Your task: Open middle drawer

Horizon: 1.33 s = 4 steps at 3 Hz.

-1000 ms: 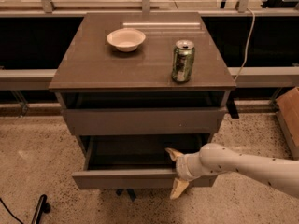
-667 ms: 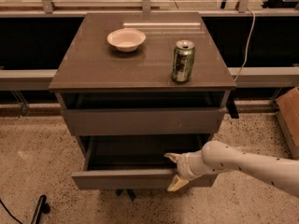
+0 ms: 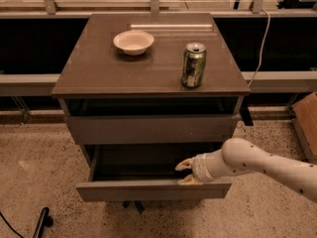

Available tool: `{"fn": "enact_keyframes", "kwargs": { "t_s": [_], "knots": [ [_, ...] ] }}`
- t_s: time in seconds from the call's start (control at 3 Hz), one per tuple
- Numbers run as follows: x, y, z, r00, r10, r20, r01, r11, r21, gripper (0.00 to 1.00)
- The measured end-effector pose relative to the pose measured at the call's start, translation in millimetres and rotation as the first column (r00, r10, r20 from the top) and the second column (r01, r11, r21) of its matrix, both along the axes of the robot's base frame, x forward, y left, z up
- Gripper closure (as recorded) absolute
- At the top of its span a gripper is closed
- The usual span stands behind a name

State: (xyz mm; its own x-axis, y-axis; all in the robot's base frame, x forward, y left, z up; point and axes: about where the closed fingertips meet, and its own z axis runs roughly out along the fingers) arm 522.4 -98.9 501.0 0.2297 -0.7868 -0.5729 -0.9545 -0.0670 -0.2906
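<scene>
The gripper [image 3: 185,173] had its spread fingers hooked over the front of the middle drawer [image 3: 148,189], apparently for pulling.

Speckled floor [image 3: 34,152], dark wall panels [image 3: 29,43], cardboard box [image 3: 306,125] at right.

Pulled-out middle drawer [image 3: 148,188]: inside open from above at left & centre; top drawer front [image 3: 148,128] overhangs its rear. Robot arm [image 3: 270,163] w/ claw [image 3: 186,172] sits at its right front edge, blocking that corner. On table [image 3: 96,71]: bowl [image 3: 133,41] back-left, can [image 3: 193,65] right, free lane btwn them.
</scene>
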Motion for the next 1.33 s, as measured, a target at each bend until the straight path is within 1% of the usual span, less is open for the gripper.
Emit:
{"fn": "enact_keyframes", "kwargs": {
  "t_s": [0.33,0.67,1.0,1.33],
  "knots": [
    [15.1,0.3,13.3,0.9999,0.005,-0.01,-0.005,1.0,0.01,0.8],
    [38.8,2.9,6.4,0.9995,-0.022,-0.022,0.023,0.999,0.028,1.0],
    [55.7,10.0,-13.5,0.9983,-0.047,-0.033,0.049,0.998,0.048,1.0],
    [65.8,16.8,-43.3,0.9964,-0.067,-0.051,0.069,0.996,0.049,1.0]
  ]
}}
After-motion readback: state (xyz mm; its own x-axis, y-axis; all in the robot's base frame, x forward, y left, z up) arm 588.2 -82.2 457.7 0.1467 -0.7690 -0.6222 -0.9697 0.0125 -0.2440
